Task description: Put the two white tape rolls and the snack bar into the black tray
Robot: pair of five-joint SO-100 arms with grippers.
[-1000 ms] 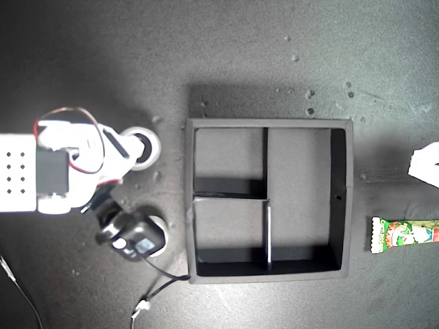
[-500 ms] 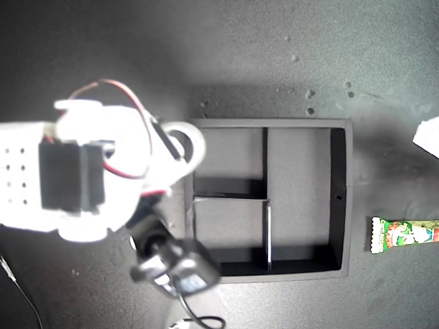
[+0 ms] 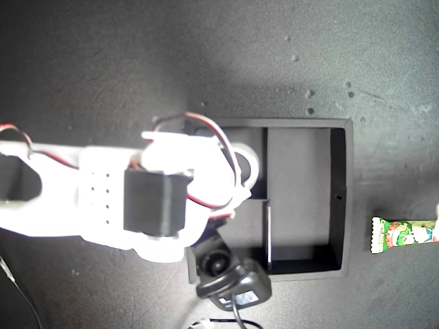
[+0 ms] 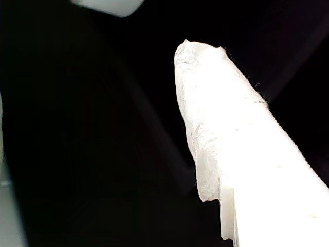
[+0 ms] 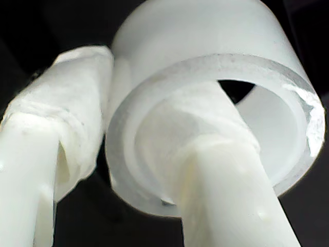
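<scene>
White tape roll (image 5: 205,103) clamped in my second gripper (image 5: 154,170): one jaw through its open centre, the other outside the wall. In the exterior view the roll (image 3: 248,166) hangs over the black tray (image 3: 343,199), upper-left compartment. Snack bar (image 3: 403,234) lies on the table (image 3: 103,62) at 3 o'clock of the tray, apart. My first gripper: one padded finger (image 4: 226,134) visible, cannot tell jaw state.

One white tape roll (image 3: 247,166) shows, perhaps another hidden under the arm; one snack bar (image 3: 405,234); one black tray (image 3: 341,199).
</scene>
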